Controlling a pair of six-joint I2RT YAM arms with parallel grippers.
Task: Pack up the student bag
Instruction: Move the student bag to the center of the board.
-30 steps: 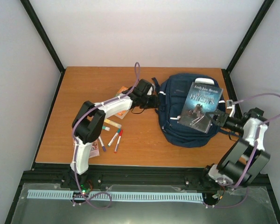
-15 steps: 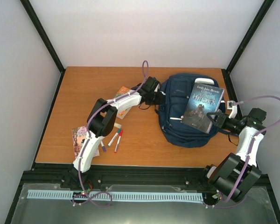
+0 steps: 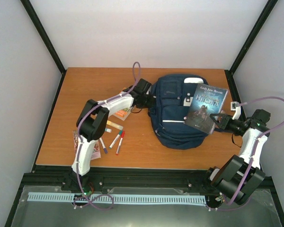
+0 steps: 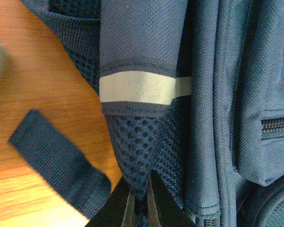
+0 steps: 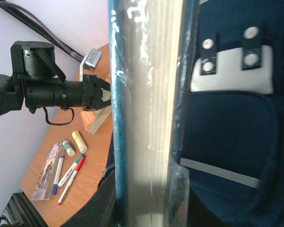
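The navy student bag point(image 3: 173, 120) lies flat at the table's middle right, its pale patch point(image 5: 232, 71) showing in the right wrist view. My left gripper point(image 3: 149, 100) is at the bag's left edge, shut on a fold of its dark mesh fabric point(image 4: 135, 156), just below a white stripe point(image 4: 137, 89). A dark-covered book point(image 3: 206, 108) hangs tilted over the bag's right side, with my right gripper point(image 3: 218, 122) shut on its lower right edge. Close up, the book's page edge point(image 5: 149, 118) fills the right wrist view between the jaws.
Left of the bag lie an orange booklet point(image 3: 125, 111), a yellow glue stick point(image 3: 115, 125) and coloured markers point(image 3: 117, 140). Another thin book point(image 3: 79, 145) sits near the front left edge, partly under the left arm. A loose strap point(image 4: 57, 161) rests on the wood.
My left gripper has closed on the bag's mesh and drawn back left, dragging the bag leftward. The right gripper has kept hold of the book, barely moving.
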